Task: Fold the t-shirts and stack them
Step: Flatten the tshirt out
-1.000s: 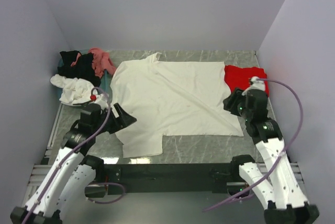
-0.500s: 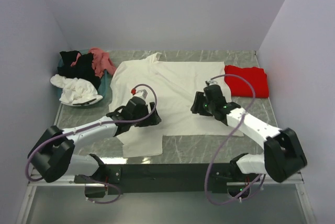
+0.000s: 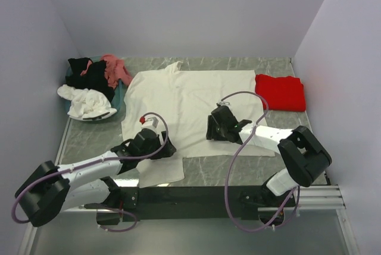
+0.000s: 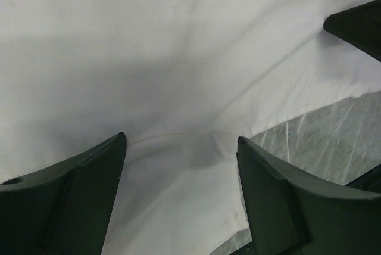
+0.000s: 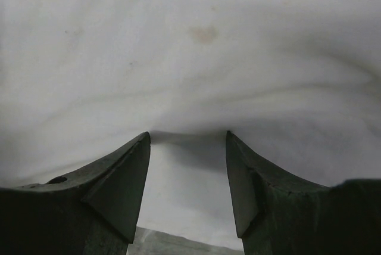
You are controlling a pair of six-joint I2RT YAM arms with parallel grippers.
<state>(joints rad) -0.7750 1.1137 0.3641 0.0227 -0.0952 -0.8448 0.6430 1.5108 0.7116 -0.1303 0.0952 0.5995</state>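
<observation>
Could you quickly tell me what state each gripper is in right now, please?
Left gripper: open, over the cream t-shirt.
Right gripper: open, over the cream t-shirt.

Left arm [image 3: 95, 164]: stretched low and forward, wrist pitched down.
Left gripper [image 4: 180, 142]: fingers parted, wide gap between the tips.
Right arm [image 3: 271, 137]: lying low, reaching leftward.
Right gripper [image 5: 187, 136]: fingers parted, tips level.

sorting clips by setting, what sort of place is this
Probably a lab test cell, not a home: plain walls box in the table, a left arm and right arm sit at its near edge, and a cream shirt lies spread out.
</observation>
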